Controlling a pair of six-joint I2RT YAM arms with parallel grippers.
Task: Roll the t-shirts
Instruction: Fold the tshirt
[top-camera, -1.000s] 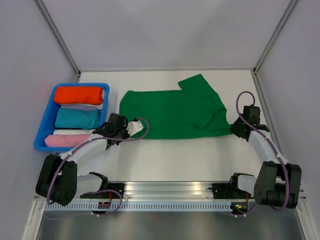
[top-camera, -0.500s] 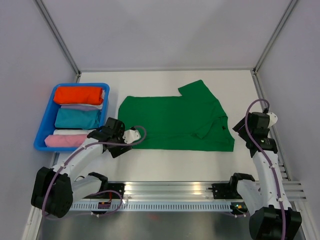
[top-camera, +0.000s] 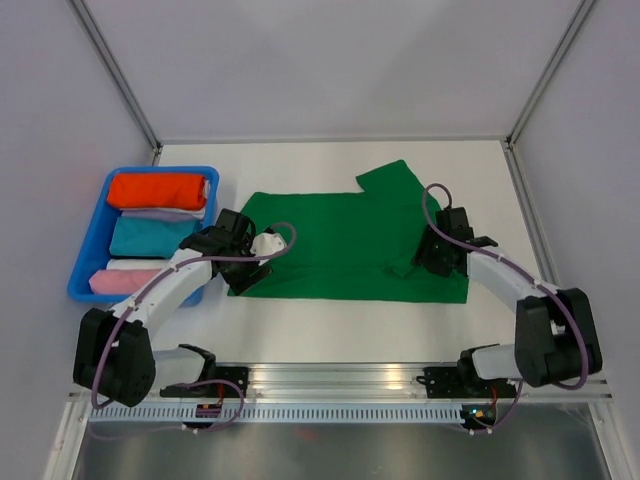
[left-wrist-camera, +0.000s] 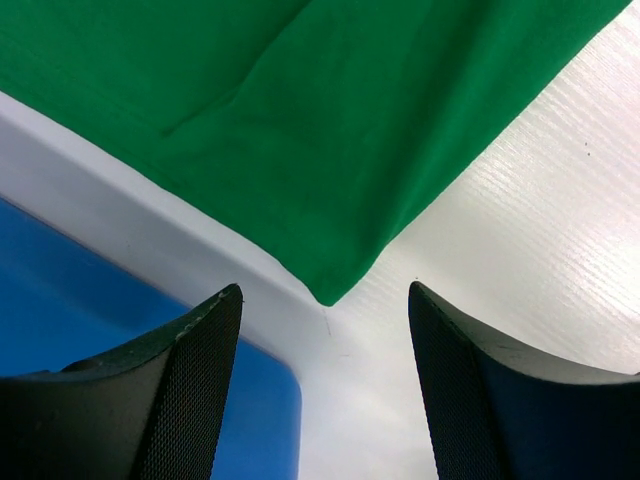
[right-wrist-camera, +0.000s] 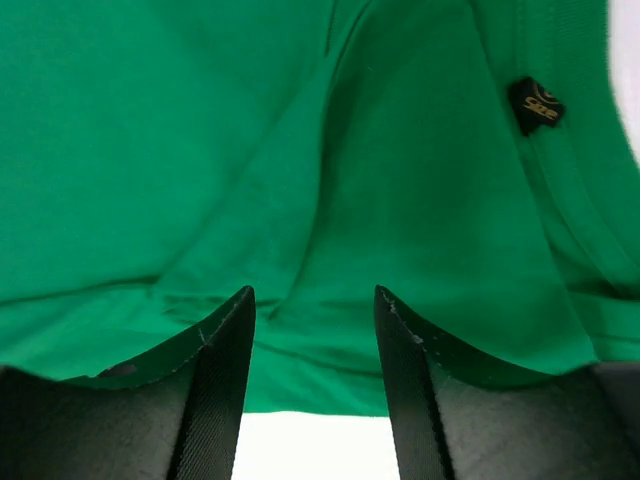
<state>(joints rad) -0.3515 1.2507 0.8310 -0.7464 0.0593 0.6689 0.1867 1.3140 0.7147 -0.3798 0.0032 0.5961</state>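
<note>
Item: one emerald-green t-shirt (top-camera: 340, 245), plain soft cloth, was laid flat on the white table (top-camera: 330, 320). Its long axis ran left to right, with the hem toward the blue plastic bin (top-camera: 92, 245), the neck to the right, and one short sleeve (top-camera: 395, 178) pointed to the far side. Two grippers were noted, neither gripping anything: the left gripper (left-wrist-camera: 325, 300) spread wide above the near hem corner, and the right gripper (right-wrist-camera: 315, 300) parted above the cloth near the neck label (right-wrist-camera: 535, 103).

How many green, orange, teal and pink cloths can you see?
green shirt: 1
orange cloth: 1
teal cloth: 1
pink cloth: 1
Total: 4
</note>
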